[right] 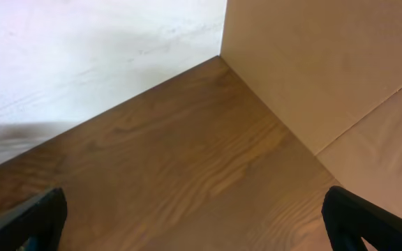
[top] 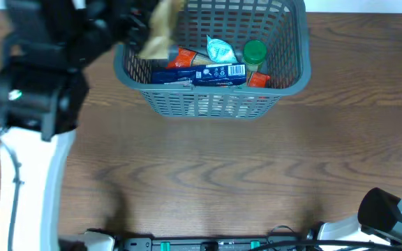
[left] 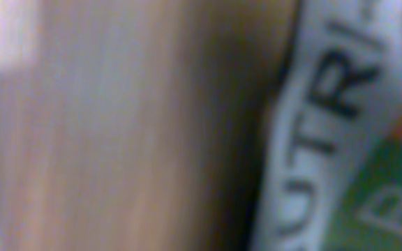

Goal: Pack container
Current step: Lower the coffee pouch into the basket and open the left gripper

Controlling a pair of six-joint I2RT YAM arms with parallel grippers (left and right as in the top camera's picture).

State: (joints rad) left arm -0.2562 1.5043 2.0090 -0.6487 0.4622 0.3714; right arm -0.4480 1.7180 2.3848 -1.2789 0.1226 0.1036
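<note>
The container (top: 208, 104), a grey-teal slatted basket, stands at the back middle of the table. Inside lie a blue box (top: 208, 74), a white-teal packet (top: 220, 50), a green-lidded tub (top: 255, 52) and orange packets (top: 183, 58). My left gripper (top: 144, 31) hangs over the basket's left rim, shut on a tan packet (top: 162, 26). In the left wrist view the wooden table (left: 131, 125) fills most of the frame in a blur, with the held packet's white lettered side at the right. My right gripper (right: 197, 223) stands open over bare wood.
The left arm (top: 37, 90) covers the table's left back part. The right arm (top: 393, 216) rests at the front right corner. A white wall (right: 82, 56) and a beige panel (right: 326, 63) meet beyond the right gripper.
</note>
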